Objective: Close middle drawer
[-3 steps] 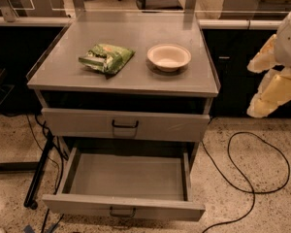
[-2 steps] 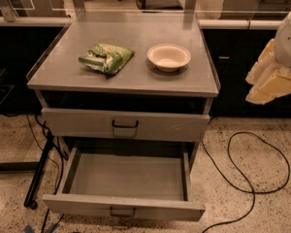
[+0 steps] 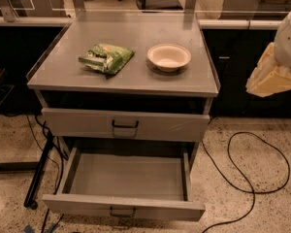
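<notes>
The middle drawer [image 3: 126,178] is pulled far out of the grey cabinet, its shallow tray empty. Its low front panel [image 3: 123,208] with a small dark wire handle [image 3: 122,211] is at the bottom of the camera view. Above it, the taller-fronted drawer [image 3: 124,125] with a bigger black handle is shut. My gripper [image 3: 273,75], a cream-coloured part under the white arm, hangs at the right edge of the view. It is higher than the cabinet top, well to the right of the cabinet and high above the open drawer, touching nothing. The lowest drawer is out of view.
On the cabinet top [image 3: 63,67] lie a green snack bag [image 3: 106,58] and a white bowl [image 3: 169,57]. A black cable [image 3: 242,178] loops on the speckled floor at right. A black stand leg [image 3: 39,174] and cables are at left. Dark counters stand behind.
My gripper has closed, so less of it shows at the right edge. The drawers, bag and bowl have not moved.
</notes>
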Motion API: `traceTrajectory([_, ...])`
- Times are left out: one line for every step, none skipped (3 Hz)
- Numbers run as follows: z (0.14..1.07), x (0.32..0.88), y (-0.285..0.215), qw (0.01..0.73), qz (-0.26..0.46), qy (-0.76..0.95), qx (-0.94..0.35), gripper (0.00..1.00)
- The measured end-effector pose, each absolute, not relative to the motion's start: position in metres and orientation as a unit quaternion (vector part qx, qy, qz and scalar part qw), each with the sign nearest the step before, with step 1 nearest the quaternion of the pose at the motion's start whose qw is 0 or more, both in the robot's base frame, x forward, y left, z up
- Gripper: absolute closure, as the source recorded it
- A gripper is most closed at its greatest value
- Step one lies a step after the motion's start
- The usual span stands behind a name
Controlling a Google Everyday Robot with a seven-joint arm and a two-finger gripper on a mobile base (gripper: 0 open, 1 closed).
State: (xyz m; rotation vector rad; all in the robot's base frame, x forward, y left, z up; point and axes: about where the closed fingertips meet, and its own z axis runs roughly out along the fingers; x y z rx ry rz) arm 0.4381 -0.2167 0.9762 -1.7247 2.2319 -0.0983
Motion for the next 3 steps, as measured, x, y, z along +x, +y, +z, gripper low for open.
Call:
traceTrajectory([0.962, 0.431, -0.207, 0.165, -0.018, 0.785, -0.597, 1.00])
traceTrajectory([0.929, 0.414, -0.184, 0.160, -0.012, 0.782, -0.603, 1.00])
traceTrajectory([0.854, 0.389, -0.162, 0.112, 0.023, 0.785, -0.609, 1.00])
